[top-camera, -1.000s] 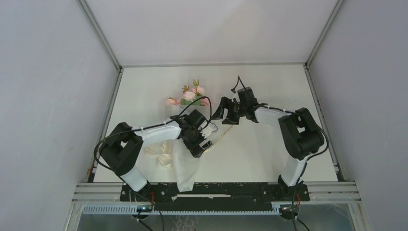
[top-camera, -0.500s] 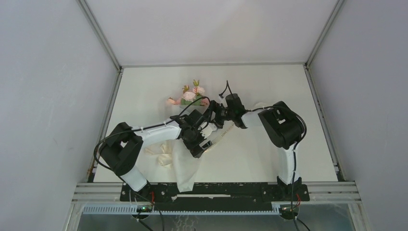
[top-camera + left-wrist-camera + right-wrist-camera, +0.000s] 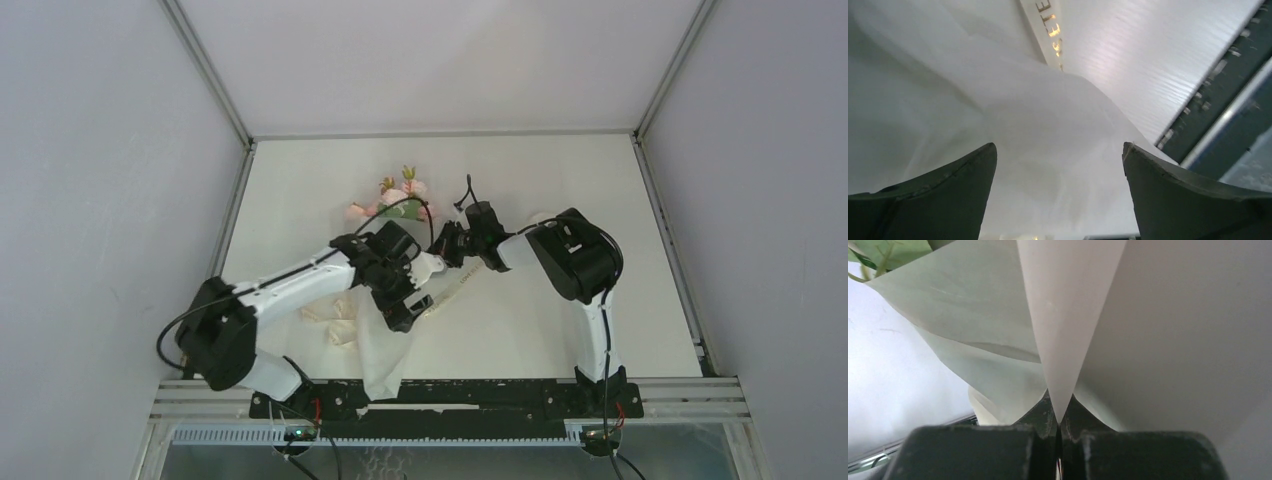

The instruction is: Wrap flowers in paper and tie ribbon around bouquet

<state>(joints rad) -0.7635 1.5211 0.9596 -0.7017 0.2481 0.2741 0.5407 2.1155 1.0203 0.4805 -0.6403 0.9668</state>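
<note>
Moved: your right hand (image 3: 1058, 416) swung in, now pinching the paper (image 3: 1068, 315) fold | left hand (image 3: 1059, 150) wide (empty) above it | flowers (image 3: 396, 196) far-centre on the bench (image 3: 560, 320) | draw the fold snug, slowly.

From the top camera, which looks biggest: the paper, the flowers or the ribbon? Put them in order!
1. The paper: biggest.
2. The flowers, then the ribbon: the ribbon is long but thin, and the arms hide part of both.

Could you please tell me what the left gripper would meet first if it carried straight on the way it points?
Most likely the paper, which fills the view just ahead of the open left gripper.
</note>
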